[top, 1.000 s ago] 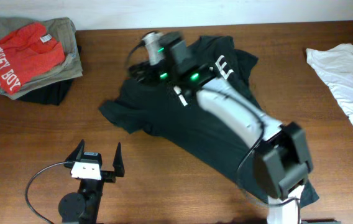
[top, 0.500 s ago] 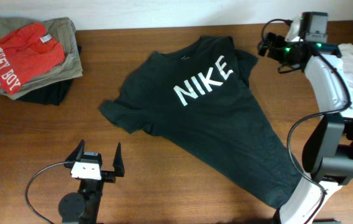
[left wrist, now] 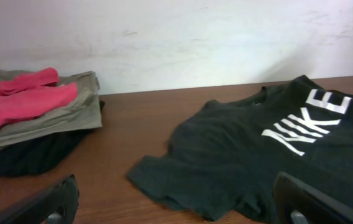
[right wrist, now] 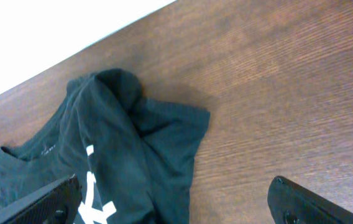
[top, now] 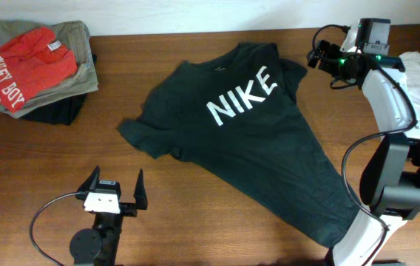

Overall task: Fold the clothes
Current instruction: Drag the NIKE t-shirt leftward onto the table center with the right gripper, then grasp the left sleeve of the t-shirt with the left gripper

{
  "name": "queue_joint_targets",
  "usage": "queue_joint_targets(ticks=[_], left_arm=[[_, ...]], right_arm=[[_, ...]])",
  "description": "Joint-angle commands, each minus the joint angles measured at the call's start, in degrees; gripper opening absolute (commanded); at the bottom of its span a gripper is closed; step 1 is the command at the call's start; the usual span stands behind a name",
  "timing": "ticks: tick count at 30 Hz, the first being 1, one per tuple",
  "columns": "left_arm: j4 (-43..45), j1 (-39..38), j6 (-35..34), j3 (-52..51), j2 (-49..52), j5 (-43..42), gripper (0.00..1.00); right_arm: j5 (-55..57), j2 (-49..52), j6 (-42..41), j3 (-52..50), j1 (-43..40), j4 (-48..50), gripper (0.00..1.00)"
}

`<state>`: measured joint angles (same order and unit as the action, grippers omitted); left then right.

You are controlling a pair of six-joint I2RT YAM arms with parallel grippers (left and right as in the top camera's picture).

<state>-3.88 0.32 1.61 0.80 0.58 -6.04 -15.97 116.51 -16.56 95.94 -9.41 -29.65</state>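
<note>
The black T-shirt (top: 232, 140) with white NIKE lettering lies spread front up and slanted across the middle of the table. It also shows in the left wrist view (left wrist: 270, 149) and the right wrist view (right wrist: 127, 155). My right gripper (top: 319, 55) is open and empty, hovering above the table just beyond the shirt's far right sleeve (right wrist: 170, 124). My left gripper (top: 114, 188) is open and empty, near the table's front edge, in front of the shirt's left sleeve (left wrist: 164, 177).
A stack of folded clothes (top: 36, 66) with a red shirt on top sits at the far left corner. A white garment (top: 417, 96) lies at the right edge. A pale wall (left wrist: 176, 37) stands behind the table.
A second ago my right arm lay stretched over the shirt's collar. It has swung away to the far right, leaving the shirt uncovered. The left arm has not moved.
</note>
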Motion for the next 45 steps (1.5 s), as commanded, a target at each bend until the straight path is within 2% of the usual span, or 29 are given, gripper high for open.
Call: queue_joint_targets(ticks=[1,4,7,10,11,16,20,23,24,26,28,31,35,38,40,42,45], left_arm=[[-0.5,-0.2,1.1,-0.3,-0.2,2.6,0.99],[0.0,-0.2,0.5,-0.3,-0.2,1.3,0.99],[7.3,-0.2,0.6,-0.3,-0.2,-11.1,0.99],[17.5,-0.2,0.6,0.2,-0.2,-15.9,0.99],[18.4,-0.2,0.4,1.3,-0.1,-16.2,0.99],[10.8,-0.2,0.3,12.1,7.2,-15.0,0.99],[1.1,-0.2,2.8,24.9,22.0,-15.0,0.99],[-7.7,-0.2,2.8,35.4,35.5,-16.4,0.99],[-10.4,-0.2,2.8,39.1,40.5,-18.7,0.99],[-11.6,-0.2,2.8,45.0,49.6,-29.1,0.99],[-10.0,-0.2,2.7,46.9,54.8,-37.2,0.99],[-7.9,-0.5,1.5,47.8,60.7,-44.7,0.99],[-8.3,-3.3,1.4,48.0,66.7,-40.0,0.99],[-14.7,-3.9,-5.6,51.4,69.6,-24.1,0.99],[-24.0,-4.0,-5.4,57.2,72.0,-13.1,0.99],[-26.9,-4.0,-5.4,60.0,73.3,-6.3,0.99],[-26.7,-3.9,-5.3,60.0,73.6,-5.5,0.99]], right_arm=[[-0.1,1.9,-0.5,-1.9,2.0,1.7,0.99],[-0.5,2.8,-0.5,-1.9,3.0,4.4,0.99],[-0.8,2.8,-3.4,-1.9,3.5,5.6,0.99],[-1.0,2.8,-5.7,-1.9,3.5,7.2,0.99],[-1.0,2.8,-7.0,-1.9,3.5,8.7,0.99],[-1.1,2.8,-7.8,-1.9,3.5,11.9,0.99],[-1.3,2.8,-7.8,-1.9,3.5,12.2,0.99],[3.7,2.8,-7.7,-1.9,3.5,13.9,0.99],[4.2,2.8,-7.7,-1.9,3.5,12.7,0.99],[5.0,2.8,-7.7,-1.9,3.4,10.6,0.99],[5.0,2.8,-7.7,-1.9,3.4,11.9,0.99],[5.0,2.8,-7.8,-1.9,3.4,13.2,0.99],[4.2,2.8,-8.0,-1.9,3.5,13.5,0.99],[4.2,2.8,-8.0,-1.9,3.5,13.6,0.99],[4.0,2.8,-8.0,-1.9,3.5,13.6,0.99],[3.8,2.8,-8.0,-1.9,3.5,13.6,0.99],[3.5,2.8,-8.0,-1.9,3.5,13.7,0.99]])
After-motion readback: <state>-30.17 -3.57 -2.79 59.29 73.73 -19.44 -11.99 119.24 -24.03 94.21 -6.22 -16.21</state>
